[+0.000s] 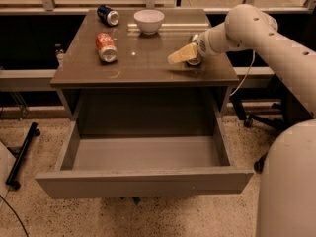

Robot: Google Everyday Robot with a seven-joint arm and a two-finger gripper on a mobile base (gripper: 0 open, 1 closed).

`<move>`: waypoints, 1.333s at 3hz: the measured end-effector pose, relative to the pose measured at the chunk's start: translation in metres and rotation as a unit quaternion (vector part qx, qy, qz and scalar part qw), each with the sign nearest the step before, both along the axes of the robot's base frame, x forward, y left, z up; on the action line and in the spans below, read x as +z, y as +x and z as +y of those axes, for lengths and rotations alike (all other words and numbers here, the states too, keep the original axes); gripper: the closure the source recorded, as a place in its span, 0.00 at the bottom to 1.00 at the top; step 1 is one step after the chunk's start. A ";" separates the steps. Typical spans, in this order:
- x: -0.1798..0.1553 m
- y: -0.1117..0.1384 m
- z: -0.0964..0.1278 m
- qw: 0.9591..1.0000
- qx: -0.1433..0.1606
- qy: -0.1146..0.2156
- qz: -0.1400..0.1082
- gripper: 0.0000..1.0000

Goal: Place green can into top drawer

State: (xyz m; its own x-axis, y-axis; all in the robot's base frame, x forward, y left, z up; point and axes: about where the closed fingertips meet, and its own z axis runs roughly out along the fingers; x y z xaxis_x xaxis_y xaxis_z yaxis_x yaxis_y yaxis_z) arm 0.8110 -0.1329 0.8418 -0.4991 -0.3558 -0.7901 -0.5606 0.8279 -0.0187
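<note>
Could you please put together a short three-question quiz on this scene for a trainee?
1. True or false: the top drawer stands pulled open with nothing in it.
2. Where is the pincer? A) inside the drawer B) over the right side of the cabinet top C) below the drawer
3. How many cans lie left of the white bowl?

Key:
1. True.
2. B.
3. Two: the red can and the dark blue can.

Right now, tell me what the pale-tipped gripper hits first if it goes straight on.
Likely the cabinet top: the pale-tipped gripper, over the right side of the brown cabinet top, points left, frontward and down; depth is unclear.
</note>
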 end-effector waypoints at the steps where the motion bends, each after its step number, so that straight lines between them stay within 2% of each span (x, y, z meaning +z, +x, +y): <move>1: -0.001 0.010 -0.006 1.000 -0.014 0.003 0.003 0.16; 2: 0.003 0.009 -0.006 1.000 -0.009 -0.004 0.002 0.47; 3: 0.012 0.001 0.000 1.000 0.005 -0.003 -0.001 0.70; 4: 0.038 -0.028 0.014 0.998 0.056 0.008 -0.022 0.94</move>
State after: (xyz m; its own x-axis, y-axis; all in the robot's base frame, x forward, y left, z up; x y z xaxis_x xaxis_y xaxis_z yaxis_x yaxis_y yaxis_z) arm 0.7834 -0.1191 0.8798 -0.4211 -0.3957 -0.8162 -0.6492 0.7599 -0.0334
